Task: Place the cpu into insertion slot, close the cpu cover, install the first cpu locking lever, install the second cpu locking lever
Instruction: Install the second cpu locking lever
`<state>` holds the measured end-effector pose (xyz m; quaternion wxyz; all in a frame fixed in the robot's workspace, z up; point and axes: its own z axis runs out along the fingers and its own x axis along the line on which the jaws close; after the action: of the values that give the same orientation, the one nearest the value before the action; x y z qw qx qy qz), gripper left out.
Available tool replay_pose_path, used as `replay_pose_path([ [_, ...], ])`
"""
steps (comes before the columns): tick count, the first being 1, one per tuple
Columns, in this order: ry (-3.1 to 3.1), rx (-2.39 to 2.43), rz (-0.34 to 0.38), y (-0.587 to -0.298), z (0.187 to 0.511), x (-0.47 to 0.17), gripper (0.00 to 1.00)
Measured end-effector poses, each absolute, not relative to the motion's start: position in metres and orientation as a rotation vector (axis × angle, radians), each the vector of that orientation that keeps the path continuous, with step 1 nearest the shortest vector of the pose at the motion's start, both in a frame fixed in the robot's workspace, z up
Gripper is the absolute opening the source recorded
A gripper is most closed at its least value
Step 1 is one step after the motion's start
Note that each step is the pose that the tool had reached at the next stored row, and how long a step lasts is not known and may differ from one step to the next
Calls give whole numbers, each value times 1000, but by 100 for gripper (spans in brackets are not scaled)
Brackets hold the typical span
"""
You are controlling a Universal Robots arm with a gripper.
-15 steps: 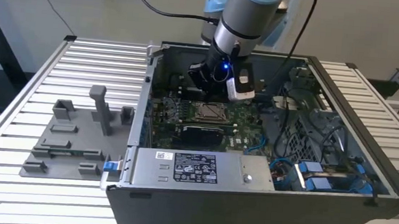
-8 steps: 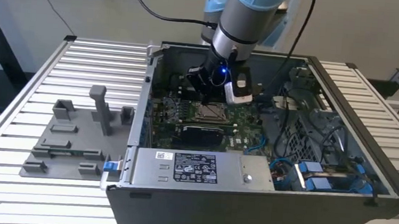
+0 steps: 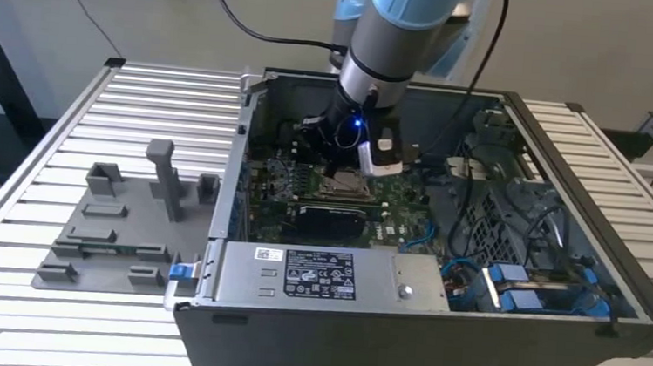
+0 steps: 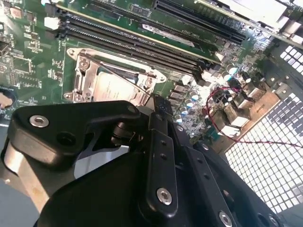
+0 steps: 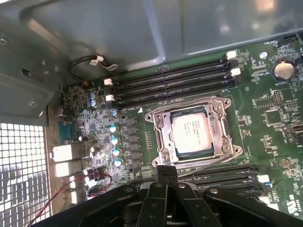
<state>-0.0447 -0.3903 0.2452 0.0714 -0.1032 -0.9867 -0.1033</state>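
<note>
No print but the white "DELL" on the green circuit board can be made out as words or numbers. In the exterior view, the grey metal power-supply box [image 3: 419,273] at the front of the open case carries a black rectangular label [image 3: 319,278] with fine white print and small symbols, and a white barcode sticker [image 3: 268,254] just beside it; both are too small to read. In the first wrist view, the silver-grey square cpu [image 5: 191,134] bears faint dark lines of print, and the green circuit board [image 5: 265,137] has other tiny white markings, all illegible.
</note>
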Motion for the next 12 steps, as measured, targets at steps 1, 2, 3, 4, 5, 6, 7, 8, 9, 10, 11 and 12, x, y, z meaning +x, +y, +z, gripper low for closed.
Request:
replay_pose_path([
  [1, -2966, -315, -311, -390, 244, -46, 11],
  [2, -2966, -320, -311, -390, 242, -47, 11],
  [3, -2966, -325, -311, -390, 241, -48, 11],
  [4, -2966, -329, -311, -390, 239, -50, 11],
  [5, -2966, -334, -311, -390, 238, -51, 11],
  [6, -2966, -337, -310, -390, 237, -52, 11],
  [7, -2965, -340, -310, -390, 236, -53, 11],
  [8, -2965, -343, -310, -390, 234, -54, 11],
  [9, -2965, -346, -310, -390, 234, -55, 11],
  [10, -2965, -347, -310, -390, 233, -55, 11],
  [11, -2965, -348, -310, -390, 232, -56, 11],
  [12, -2965, -348, -310, -390, 232, -56, 11],
])
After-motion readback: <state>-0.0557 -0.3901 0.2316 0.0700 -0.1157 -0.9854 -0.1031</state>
